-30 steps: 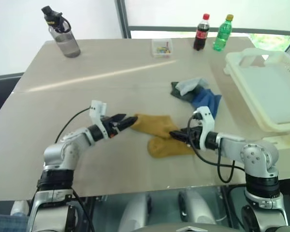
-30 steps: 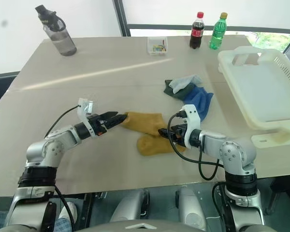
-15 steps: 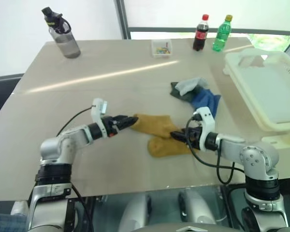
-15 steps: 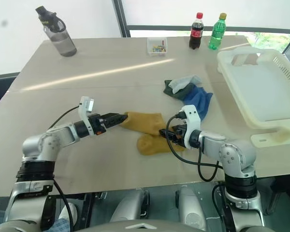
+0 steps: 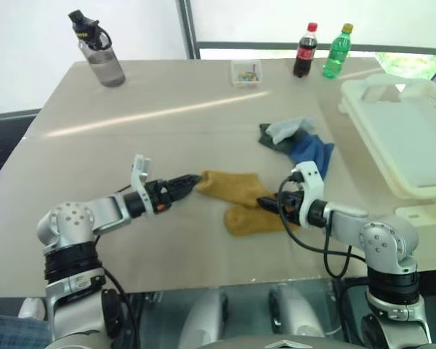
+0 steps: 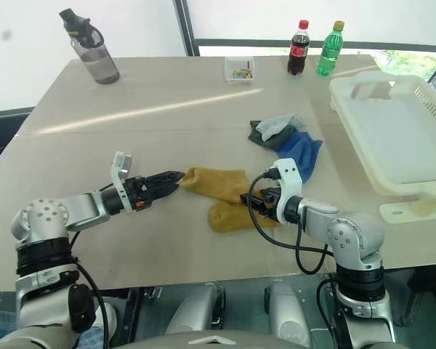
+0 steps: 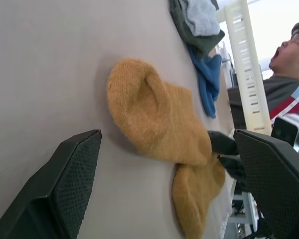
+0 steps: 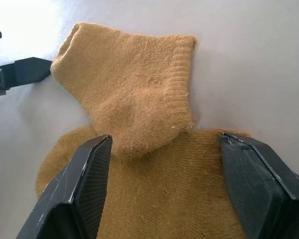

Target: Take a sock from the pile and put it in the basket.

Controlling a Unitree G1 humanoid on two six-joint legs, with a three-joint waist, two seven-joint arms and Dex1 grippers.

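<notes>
Mustard-yellow knit, two socks [image 5: 243,200] overlapping, is laid flat near the front of the desk [image 5: 167,131], apart from the rest of the pile [image 5: 296,142]; this separation is presumably what allows a single sock to be approached from both sides. At the left, the left gripper [image 5: 187,182] is held low and nearly level, its jaws released wide in the left wrist view with nothing between them, the tips placed just beside the toe end of the upper sock. Toward the middle, the right gripper [image 5: 267,203] is lowered over the opposite end, jaws spread astride the yellow fabric in its wrist view but not yet closed on it. Behind, the blue, dark green-grey and pale grey socks lie heaped together. At the far right, the basket [image 5: 403,138] is seen at the desk's edge, tilted, with no sock visible inside, so the transfer is judged not yet begun.
</notes>
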